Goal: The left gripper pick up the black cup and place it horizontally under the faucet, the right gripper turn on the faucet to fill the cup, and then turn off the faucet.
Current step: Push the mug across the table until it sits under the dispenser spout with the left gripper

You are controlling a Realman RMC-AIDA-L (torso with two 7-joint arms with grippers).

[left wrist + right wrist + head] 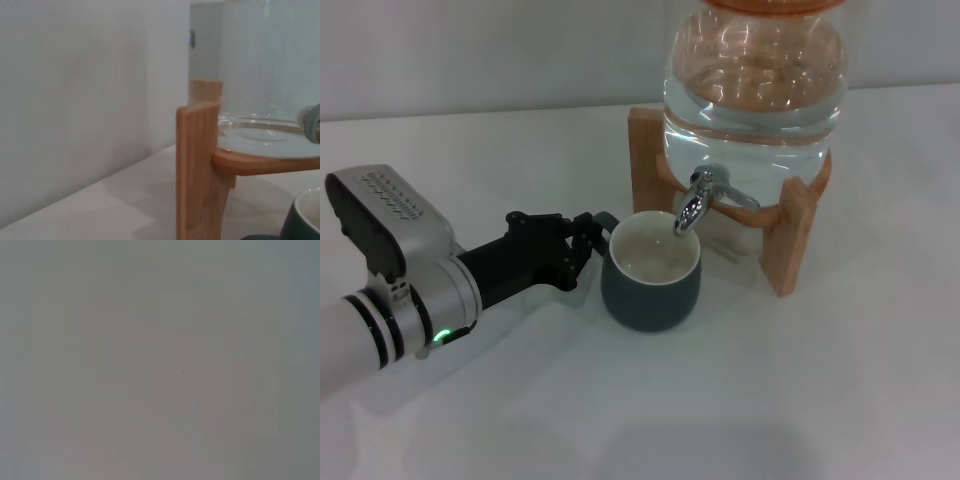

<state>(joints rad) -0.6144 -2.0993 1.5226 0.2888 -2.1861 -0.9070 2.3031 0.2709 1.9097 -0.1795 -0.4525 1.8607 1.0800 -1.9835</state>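
Beside cup handle: left end effector [588,243] fingers closed on black cup [651,272], upright under faucet [698,201].

White table [820,400], pale wall [470,50]

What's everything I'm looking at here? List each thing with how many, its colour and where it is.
Black cup: one, dark outside and cream inside, upright on the table below the spout.
Faucet: one, chrome, at the jar's front.
Glass jar: one, clear, holding water, on the stand.
Wooden stand: one, light brown, under the jar.
Table: one, white.
Left gripper: one, black, at the cup's handle.
Right gripper: not in view.
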